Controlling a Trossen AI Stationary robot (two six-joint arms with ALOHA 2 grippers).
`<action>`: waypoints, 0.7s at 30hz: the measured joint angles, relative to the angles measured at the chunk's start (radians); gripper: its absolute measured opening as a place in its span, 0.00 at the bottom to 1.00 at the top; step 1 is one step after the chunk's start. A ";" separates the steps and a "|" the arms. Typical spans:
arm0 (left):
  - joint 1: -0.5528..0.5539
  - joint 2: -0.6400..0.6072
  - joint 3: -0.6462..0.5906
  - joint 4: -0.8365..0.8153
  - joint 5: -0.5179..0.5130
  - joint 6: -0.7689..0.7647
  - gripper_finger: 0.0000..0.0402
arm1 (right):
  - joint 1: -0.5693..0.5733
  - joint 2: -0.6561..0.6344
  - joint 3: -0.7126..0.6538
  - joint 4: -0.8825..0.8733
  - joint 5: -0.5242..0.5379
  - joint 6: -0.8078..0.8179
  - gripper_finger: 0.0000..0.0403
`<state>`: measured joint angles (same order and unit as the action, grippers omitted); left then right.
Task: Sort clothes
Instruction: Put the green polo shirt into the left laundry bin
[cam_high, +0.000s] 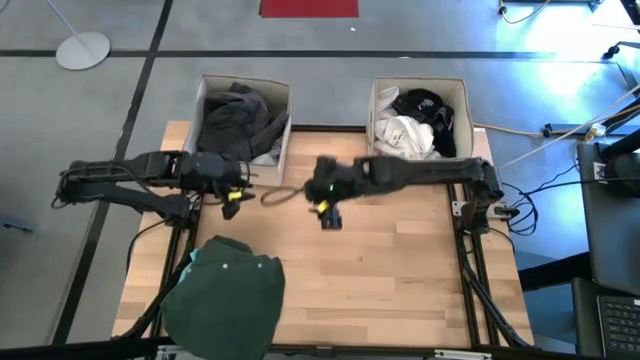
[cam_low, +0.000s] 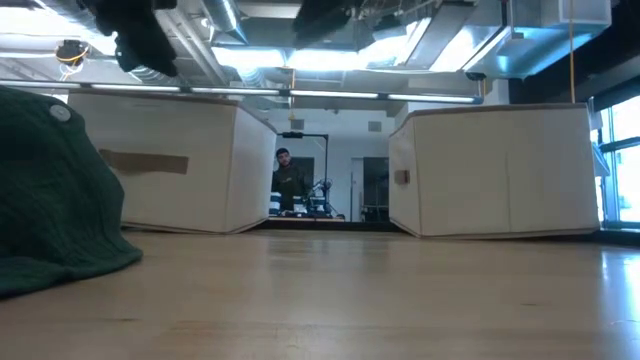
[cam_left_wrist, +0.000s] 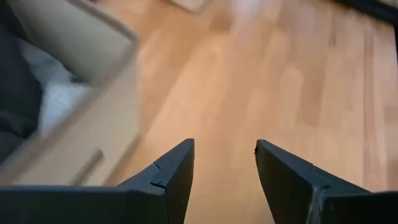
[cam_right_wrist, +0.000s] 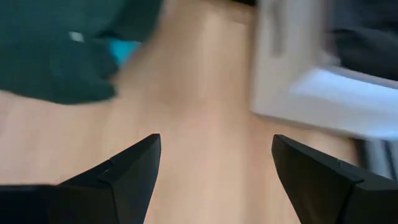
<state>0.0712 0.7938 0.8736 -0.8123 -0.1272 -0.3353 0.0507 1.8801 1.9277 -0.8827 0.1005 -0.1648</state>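
On the wooden table (cam_high: 400, 270), a limp green garment (cam_high: 225, 300) sat lower left, best pinched at a fold; left end effector (cam_high: 233, 197) and right end effector (cam_high: 330, 212) hovered open, empty.

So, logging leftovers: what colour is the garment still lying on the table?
Dark green garment, clearest in the high view.

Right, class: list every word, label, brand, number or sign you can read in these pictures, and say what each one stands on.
No text can be read in any view.
Dark green garment: a small pale round tag shows in the low view, too small to read.
Left fabric box: a tan strip on its side, with no legible print.
Right fabric box: a small tan tab, blank as far as can be seen.
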 joint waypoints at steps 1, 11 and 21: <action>-0.023 0.000 -0.001 -0.014 -0.004 -0.016 0.40 | 0.015 0.000 -0.046 0.057 -0.012 0.007 0.76; -0.196 0.000 -0.001 -0.154 -0.020 -0.142 0.40 | 0.156 0.004 -0.448 0.743 -0.068 0.162 0.76; -0.289 0.000 -0.001 -0.255 -0.021 -0.203 0.40 | 0.221 0.165 -0.506 1.112 -0.067 0.244 0.76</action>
<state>-0.2175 0.7937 0.8730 -1.0677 -0.1478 -0.5379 0.2718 2.0456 1.4221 0.2288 0.0330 0.0790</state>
